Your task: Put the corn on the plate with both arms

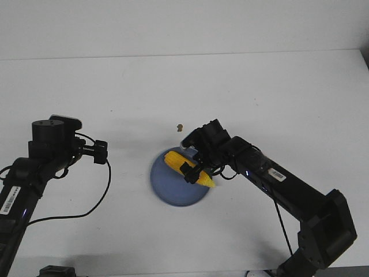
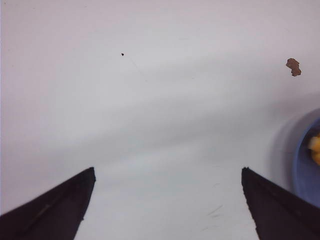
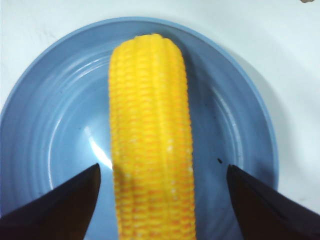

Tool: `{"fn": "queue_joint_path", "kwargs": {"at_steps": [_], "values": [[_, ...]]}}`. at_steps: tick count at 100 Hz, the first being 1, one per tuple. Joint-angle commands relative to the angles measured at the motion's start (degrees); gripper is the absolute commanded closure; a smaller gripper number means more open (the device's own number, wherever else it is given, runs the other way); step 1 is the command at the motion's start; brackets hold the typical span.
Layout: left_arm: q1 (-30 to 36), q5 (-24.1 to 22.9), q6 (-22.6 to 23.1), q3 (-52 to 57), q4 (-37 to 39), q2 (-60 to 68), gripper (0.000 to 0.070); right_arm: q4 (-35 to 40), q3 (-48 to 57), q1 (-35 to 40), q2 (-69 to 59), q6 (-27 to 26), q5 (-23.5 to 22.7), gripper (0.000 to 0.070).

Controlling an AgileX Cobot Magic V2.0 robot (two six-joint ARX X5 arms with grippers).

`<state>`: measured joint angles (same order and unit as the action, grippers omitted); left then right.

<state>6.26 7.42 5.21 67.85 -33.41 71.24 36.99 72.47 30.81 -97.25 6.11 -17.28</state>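
1. The right tool [image 1: 193, 172] hangs just over the plate [image 1: 167, 193], and its two black fingers [image 3: 55, 210] stand wide apart, one on each side of the corn [image 3: 150, 145], with blue plate showing between each finger and the cob. It clamps nothing.
2. The corn lies in the plate, along the middle of it; its blunt end is near the plate's far rim, as the right wrist view shows, and its pointed end reaches the near-right rim in the front view.
3. I judge that the placing step is at its end: the cob seems to rest on the plate and the tool seems to have let it go.
4. The next move calls, I think, for a straight lift of the right tool away from the plate, without brushing the cob, because a round cob could roll toward the rim.
5. The left tool [image 2: 167, 200] is well to the left of the plate, over bare white tabletop [image 1: 115, 86]; its fingers are also apart and hold nothing.
6. A small brown crumb [image 1: 180, 127] lies on the tabletop just behind the plate.
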Motion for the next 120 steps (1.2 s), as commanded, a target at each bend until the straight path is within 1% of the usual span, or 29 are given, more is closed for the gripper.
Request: {"fn": "queue_joint_path", "kwargs": {"at_steps": [1, 15, 30, 44, 67, 83, 97, 114, 120], "values": [[0.07, 0.07, -0.09, 0.63, 0.39, 0.39, 0.0105, -0.5, 0.66, -0.33, 1.29, -0.5, 0.94, 0.0169], [0.07, 0.07, -0.09, 0.63, 0.37, 0.39, 0.0105, -0.17, 0.66, -3.43, 4.57, -0.5, 1.97, 0.0169], [0.07, 0.07, 0.26, 0.63, 0.35, 0.39, 0.0116, 1.03, 0.66, -8.46, 9.66, -0.07, 2.51, 0.0169], [0.07, 0.07, 0.33, 0.63, 0.33, 0.42, 0.0116, 2.05, 0.57, -14.67, 15.52, 0.46, 2.56, 0.0169], [0.07, 0.07, -0.15, 0.63, 0.33, 0.39, 0.0115, 5.22, 0.57, -25.86, 25.22, 2.73, 2.47, 0.0169], [0.07, 0.07, -0.17, 0.63, 0.35, 0.26, 0.0115, 5.92, 0.37, -31.06, 30.64, 2.43, 2.29, 0.0169], [0.07, 0.07, -0.17, 0.63, 0.31, -0.68, 0.0116, 3.37, -2.73, -32.41, 36.0, 2.16, 2.38, 0.0169], [0.07, 0.07, -0.37, 0.63, 0.28, -3.04, 0.0116, -3.93, -12.2, -32.39, 45.22, 1.25, 2.58, 0.0169], [0.07, 0.28, -1.09, 0.48, 0.37, -4.44, 0.0116, -5.95, -15.69, -32.39, 48.74, 1.16, 2.58, 0.0169]]}}
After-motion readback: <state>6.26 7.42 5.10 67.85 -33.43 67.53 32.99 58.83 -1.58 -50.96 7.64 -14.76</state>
